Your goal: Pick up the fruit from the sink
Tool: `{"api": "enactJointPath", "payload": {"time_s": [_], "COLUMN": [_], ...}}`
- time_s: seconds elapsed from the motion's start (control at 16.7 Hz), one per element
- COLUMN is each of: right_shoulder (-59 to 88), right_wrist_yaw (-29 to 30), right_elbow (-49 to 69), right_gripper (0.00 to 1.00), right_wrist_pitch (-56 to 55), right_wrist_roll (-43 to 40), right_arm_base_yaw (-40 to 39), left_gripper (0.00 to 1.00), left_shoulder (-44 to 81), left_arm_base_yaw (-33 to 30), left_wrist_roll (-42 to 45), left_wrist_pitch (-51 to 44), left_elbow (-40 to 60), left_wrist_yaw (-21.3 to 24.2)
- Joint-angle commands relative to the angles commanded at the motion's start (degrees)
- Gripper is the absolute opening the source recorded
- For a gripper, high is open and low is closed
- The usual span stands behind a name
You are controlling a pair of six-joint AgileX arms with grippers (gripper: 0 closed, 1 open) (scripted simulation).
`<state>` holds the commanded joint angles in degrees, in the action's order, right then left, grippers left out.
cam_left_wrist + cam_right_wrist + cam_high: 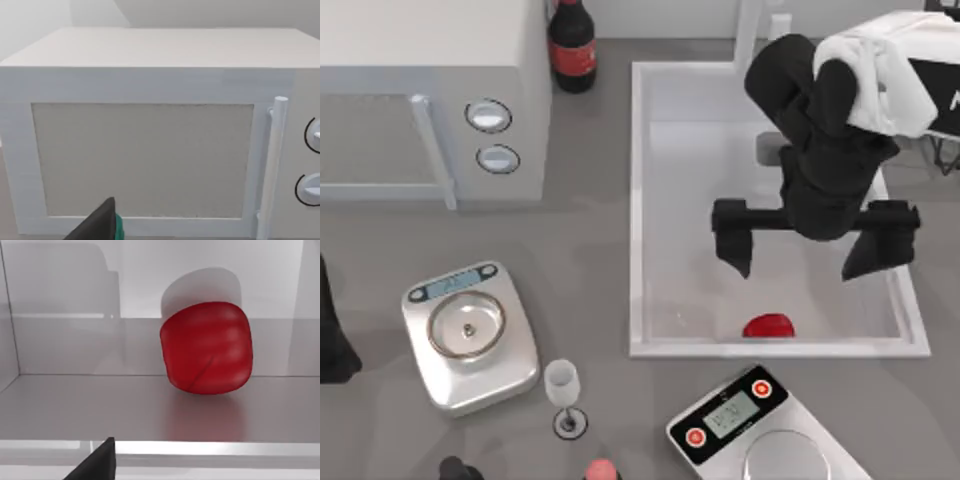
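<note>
One fruit (769,326), red and glossy, sits on the floor of the one sink (638,200), low-centre in the top view, right by the basin's near wall; open floor to its left and right. Two scales on the desk (590,260): one lower left (470,335), one at the bottom edge (760,430). Also one microwave (430,95) upper left w/ two knobs, one dark bottle (572,42) beside it, one small glass (563,385). My right hand (815,250) hangs over the sink mid-right, pointing down, fingers wide apart, above the fruit and not touching it. My left arm (332,340) is parked at the left edge; can't tell its hand's state.
</note>
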<state>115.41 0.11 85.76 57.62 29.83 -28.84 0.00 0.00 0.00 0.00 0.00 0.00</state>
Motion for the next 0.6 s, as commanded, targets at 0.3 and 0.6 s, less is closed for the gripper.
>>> {"api": "enactJointPath", "payload": {"time_s": [0.3, 0.6], "right_shoulder": [3.62, 4.12], "right_wrist_yaw": [0.00, -0.01], "right_elbow": [2.78, 2.22], "right_gripper": [1.00, 1.00], "right_wrist_pitch": [1.89, 0.88], "right_wrist_roll": [0.98, 0.93], "right_arm_base_yaw": [-0.95, -0.66], "left_gripper": [1.00, 1.00], "left_shoulder": [0.00, 0.00], "left_arm_base_yaw": [0.00, 0.00], "left_wrist_roll": [0.00, 0.00], "left_wrist_pitch": [0.00, 0.00], "left_elbow": [0.00, 0.00], "left_wrist_yaw": [0.00, 0.00]}}
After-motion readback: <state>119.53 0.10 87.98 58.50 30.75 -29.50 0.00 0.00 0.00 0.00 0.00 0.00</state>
